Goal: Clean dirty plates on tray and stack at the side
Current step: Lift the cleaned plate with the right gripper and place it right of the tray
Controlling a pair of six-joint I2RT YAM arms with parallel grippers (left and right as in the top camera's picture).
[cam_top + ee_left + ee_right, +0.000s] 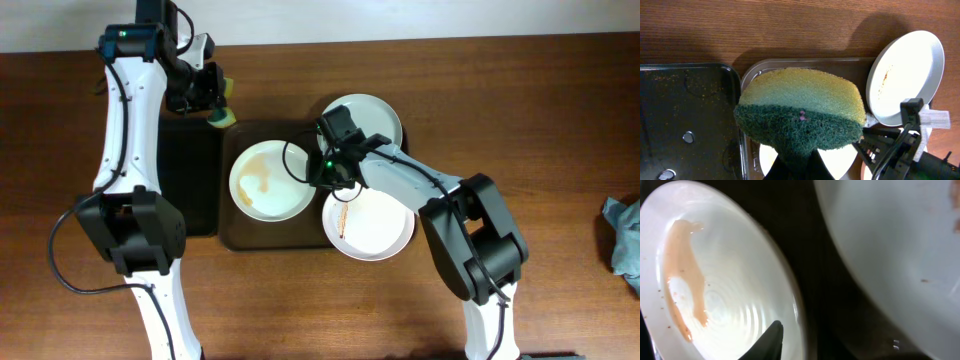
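Three plates lie on the brown tray (232, 232). A white plate (270, 180) with an orange smear is on the left, a white plate (368, 222) with a thin smear is at the lower right, and a pale mint plate (362, 118) is at the upper right. My right gripper (326, 166) is at the left plate's right rim. In the right wrist view one finger (774, 339) lies inside that plate (725, 280), and the other finger is hidden. My left gripper (205, 92) is shut on a yellow-green sponge (800, 110), held above the tray's far left corner.
A smaller black tray (190, 170) lies against the brown tray's left side. A blue-grey cloth (625, 240) sits at the table's right edge. In the left wrist view, the right arm (900, 145) shows at the lower right below the mint plate (905, 75).
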